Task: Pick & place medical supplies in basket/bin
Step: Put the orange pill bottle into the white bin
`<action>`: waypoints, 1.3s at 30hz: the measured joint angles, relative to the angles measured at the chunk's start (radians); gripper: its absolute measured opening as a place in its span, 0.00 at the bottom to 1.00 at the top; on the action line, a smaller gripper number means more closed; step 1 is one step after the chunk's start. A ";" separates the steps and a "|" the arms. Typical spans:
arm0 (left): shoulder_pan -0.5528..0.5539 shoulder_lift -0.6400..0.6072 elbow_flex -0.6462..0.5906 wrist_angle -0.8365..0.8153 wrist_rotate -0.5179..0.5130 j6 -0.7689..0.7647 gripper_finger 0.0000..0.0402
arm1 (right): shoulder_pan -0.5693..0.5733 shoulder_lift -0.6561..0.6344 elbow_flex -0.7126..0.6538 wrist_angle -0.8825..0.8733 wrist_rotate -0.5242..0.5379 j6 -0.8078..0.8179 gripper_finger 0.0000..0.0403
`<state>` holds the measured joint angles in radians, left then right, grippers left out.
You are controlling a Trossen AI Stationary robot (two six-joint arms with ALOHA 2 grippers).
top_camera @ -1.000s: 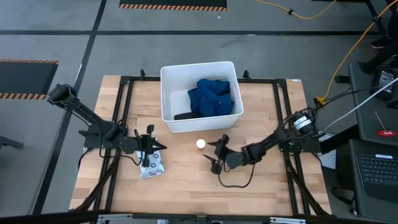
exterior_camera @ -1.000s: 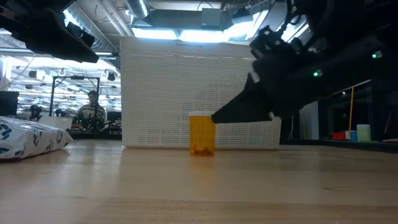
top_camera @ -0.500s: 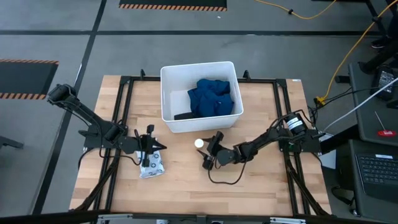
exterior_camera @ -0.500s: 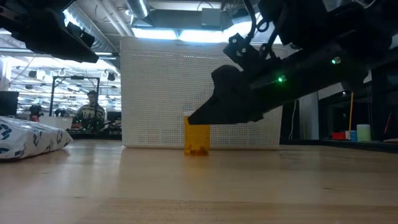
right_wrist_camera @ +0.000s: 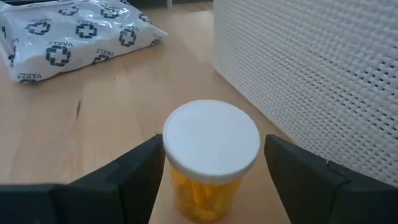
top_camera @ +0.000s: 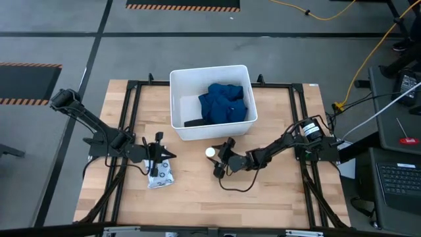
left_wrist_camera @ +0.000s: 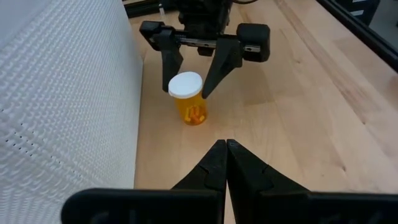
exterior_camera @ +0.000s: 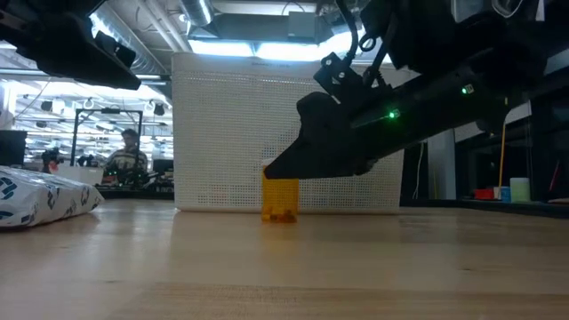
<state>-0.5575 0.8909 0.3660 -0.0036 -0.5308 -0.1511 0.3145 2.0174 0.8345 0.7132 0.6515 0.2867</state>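
**Right pincer now astride the orange bottle**

My right pincer (top_camera: 219, 161) has slid in along the bench (top_camera: 276, 191) from 3 o'clock, and its fingers, spread wide, now flank the tiny orange bottle (right_wrist_camera: 210, 158) on both sides without touching it. That puts me one squeeze from a grasp. The bottle stands upright just in front of the white tub (top_camera: 177, 115), at the tub's 6 o'clock.

A second ago this pincer sat well to the bottle's 4 o'clock; half a second ago it was nearly here. The bottle itself looks nudged slightly sideways in the low view.

My left pincer (left_wrist_camera: 225, 163) is clenched on nothing and has not stirred. It waits at the tub's 8 o'clock, just above the white packet (top_camera: 160, 175), which has not been picked up. The dark-blue cloth (top_camera: 227, 102) and the black oblong (top_camera: 194, 122) already lie in the tub, so two supplies remain.
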 joint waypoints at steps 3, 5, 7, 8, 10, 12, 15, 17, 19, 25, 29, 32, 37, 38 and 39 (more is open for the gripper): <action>0.000 0.000 0.000 0.000 0.000 0.007 0.01 | -0.004 0.000 0.000 0.000 -0.007 0.000 0.68; 0.000 0.000 0.000 0.000 0.000 0.007 0.01 | -0.004 0.000 0.000 0.001 -0.026 0.000 0.68; 0.000 0.000 0.000 0.000 0.000 0.007 0.01 | -0.004 0.000 0.000 0.003 -0.028 0.000 0.68; 0.000 0.000 0.000 0.000 0.000 0.008 0.01 | -0.004 0.000 0.000 0.003 -0.028 0.000 0.68; 0.000 0.000 0.000 0.000 0.000 0.008 0.01 | -0.004 0.000 0.000 0.003 -0.035 0.000 0.68; 0.000 0.000 0.000 0.000 0.000 0.008 0.01 | -0.005 0.000 0.000 0.003 -0.047 -0.003 0.68; 0.000 0.000 0.000 0.000 0.000 0.008 0.01 | -0.005 0.000 0.000 0.003 -0.047 -0.003 0.68; 0.000 0.000 0.000 0.000 0.000 0.008 0.01 | -0.005 0.000 0.000 0.003 -0.047 -0.003 0.68; 0.000 0.000 0.000 0.000 0.000 0.008 0.01 | -0.005 0.000 0.000 0.003 -0.048 -0.003 0.68; 0.000 0.000 0.000 0.000 0.000 0.008 0.01 | -0.005 0.000 0.000 0.003 -0.054 -0.003 0.62; 0.000 0.000 0.000 0.000 0.000 0.008 0.01 | -0.005 0.000 0.000 0.003 -0.054 -0.003 0.54; 0.000 0.000 0.000 0.000 0.000 0.008 0.01 | -0.005 0.000 0.000 0.004 -0.054 -0.003 0.49; 0.000 0.000 0.000 0.000 0.000 0.007 0.01 | -0.005 0.000 0.000 0.004 -0.054 -0.005 0.47; 0.000 0.000 0.000 0.000 0.000 0.007 0.01 | -0.005 0.000 0.000 0.005 -0.054 -0.005 0.47; 0.000 0.000 0.000 0.000 0.000 0.007 0.01 | -0.005 0.000 0.000 0.006 -0.054 -0.005 0.48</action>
<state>-0.5575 0.8909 0.3660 -0.0036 -0.5308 -0.1444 0.3096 2.0174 0.8341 0.7192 0.5976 0.2813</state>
